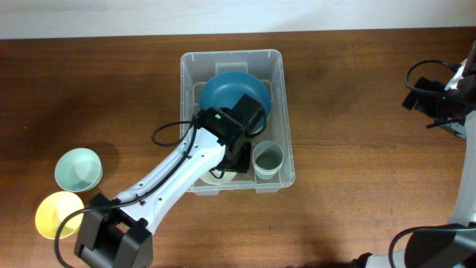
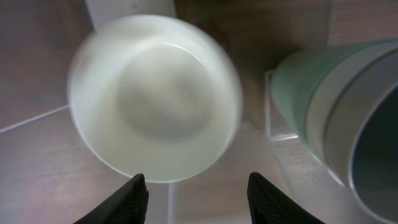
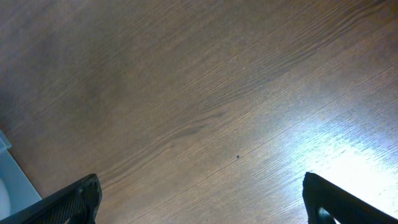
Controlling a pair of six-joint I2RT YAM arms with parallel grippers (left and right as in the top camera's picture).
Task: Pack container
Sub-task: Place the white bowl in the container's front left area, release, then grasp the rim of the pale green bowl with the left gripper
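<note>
The clear plastic container (image 1: pixel 279 112) stands at the table's middle. Inside it are a blue bowl (image 1: pixel 223 89), a pale green cup (image 1: pixel 268 159) and a cream bowl (image 1: pixel 216 177), mostly hidden under my left arm in the overhead view. My left gripper (image 2: pixel 196 198) is open and empty just above the cream bowl (image 2: pixel 155 93), with the green cup (image 2: pixel 329 112) to its right. My right gripper (image 3: pixel 199 199) is open and empty over bare wood at the table's right edge (image 1: pixel 439 100).
A pale green bowl (image 1: pixel 78 169) and a yellow bowl (image 1: pixel 58 214) sit on the table at the left, outside the container. The wooden table (image 1: pixel 357 186) surrounds the bin.
</note>
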